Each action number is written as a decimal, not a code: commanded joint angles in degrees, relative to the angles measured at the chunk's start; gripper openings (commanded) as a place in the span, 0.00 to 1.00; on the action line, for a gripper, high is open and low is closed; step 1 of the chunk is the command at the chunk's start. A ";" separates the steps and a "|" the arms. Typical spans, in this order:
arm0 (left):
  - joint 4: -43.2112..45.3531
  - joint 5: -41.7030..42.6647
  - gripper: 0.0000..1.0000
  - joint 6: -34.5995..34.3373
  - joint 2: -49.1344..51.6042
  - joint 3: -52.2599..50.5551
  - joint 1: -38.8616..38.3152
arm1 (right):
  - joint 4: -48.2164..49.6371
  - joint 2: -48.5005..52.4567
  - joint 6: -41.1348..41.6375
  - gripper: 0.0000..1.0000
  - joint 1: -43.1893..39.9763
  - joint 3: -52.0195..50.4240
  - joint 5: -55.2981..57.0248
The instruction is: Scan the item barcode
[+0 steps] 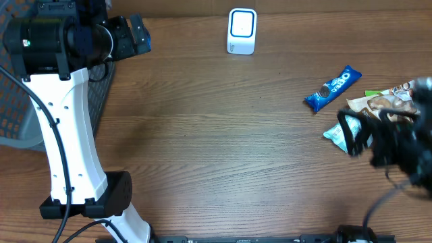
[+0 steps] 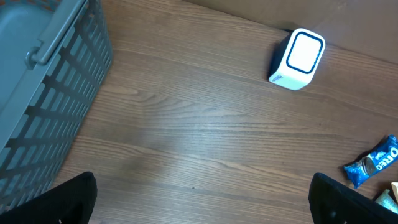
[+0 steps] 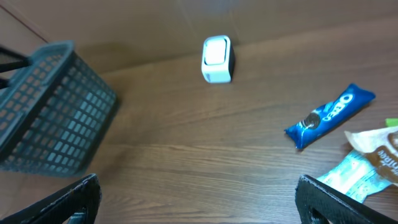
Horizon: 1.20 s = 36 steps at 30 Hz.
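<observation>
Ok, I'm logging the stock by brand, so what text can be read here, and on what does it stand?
"OREO": on the blue packet.
The print on the brown and white packet is too blurred to read.
Nothing is legible on the teal packet or the white scanner.

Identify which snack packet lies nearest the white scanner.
The blue Oreo pack: it lies alone and slanted, closer to the scanner than the brown packet and the pale teal packet, which sit together farther right.
</observation>
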 commanded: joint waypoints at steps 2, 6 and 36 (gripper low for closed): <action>0.15 0.15 1.00 -0.76 -0.28 0.74 -0.39 | -0.13 -4.85 0.63 1.00 0.55 0.57 5.42; 0.17 0.15 1.00 -0.76 -0.28 0.74 -0.39 | -1.01 -5.75 0.66 1.00 0.55 0.52 11.39; 0.15 0.15 1.00 -0.76 -0.28 0.74 -0.39 | 67.67 -44.22 0.87 1.00 0.48 -76.78 20.55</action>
